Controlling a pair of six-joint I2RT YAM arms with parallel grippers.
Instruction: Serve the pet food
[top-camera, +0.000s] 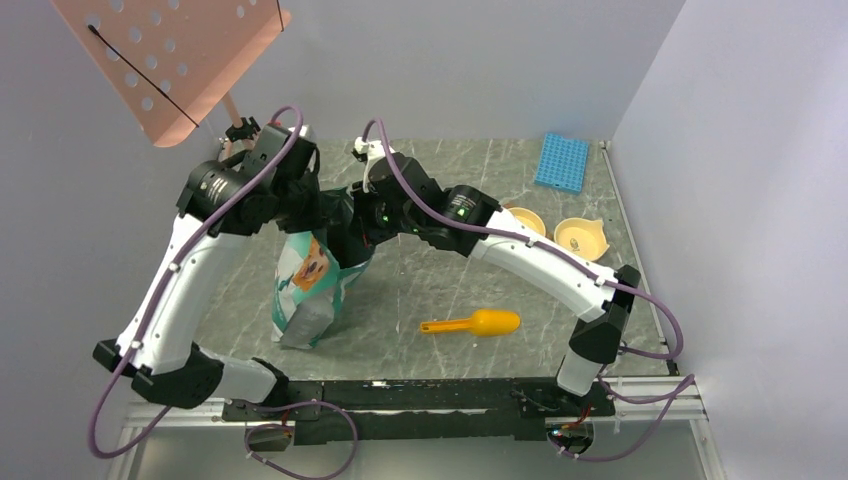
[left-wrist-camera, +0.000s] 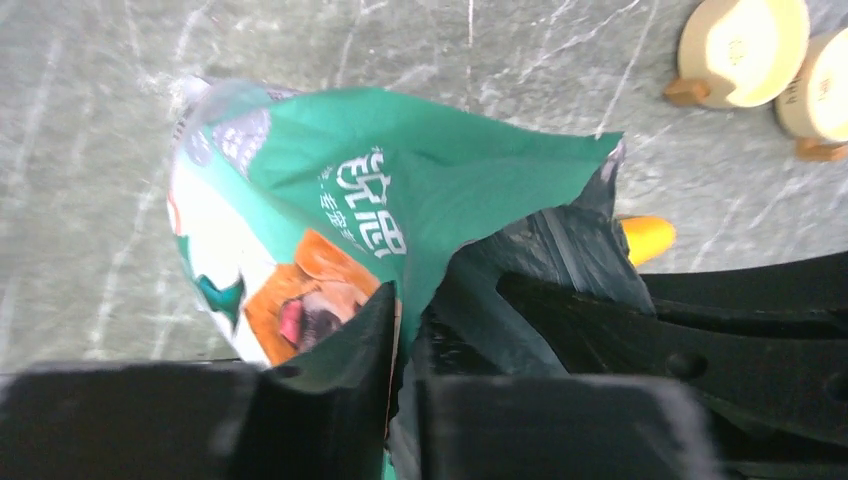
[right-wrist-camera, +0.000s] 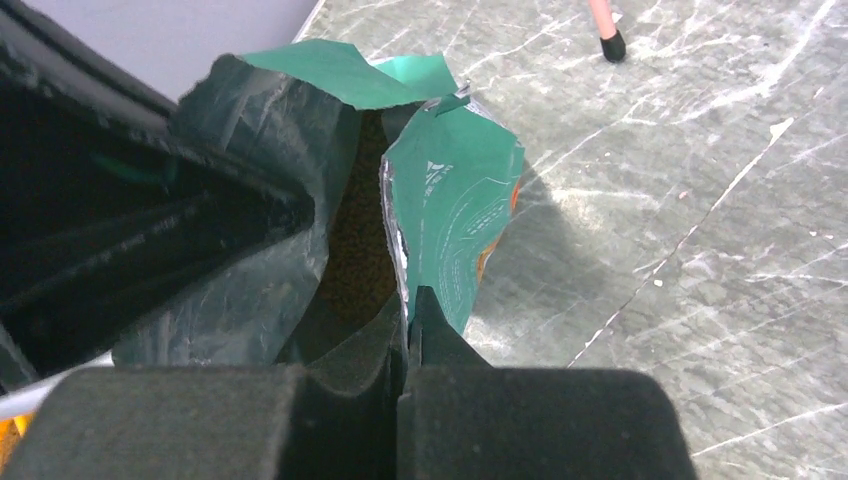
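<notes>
The left gripper is pinching one rim of the bag, nearly closed on it. The right gripper is clamping fully shut on the opposite rim. The pet food is sitting inside the bag, none served yet. The scoop is lying untouched and the bowls are standing empty at far right. White Chinese characters are showing on the bag, but I cannot make out a brand.

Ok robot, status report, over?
Left gripper, right gripper: both pinching the bag at its rim. Pet food inside open bag, unserved. Scoop lying untouched. Nothing blocking.
</notes>
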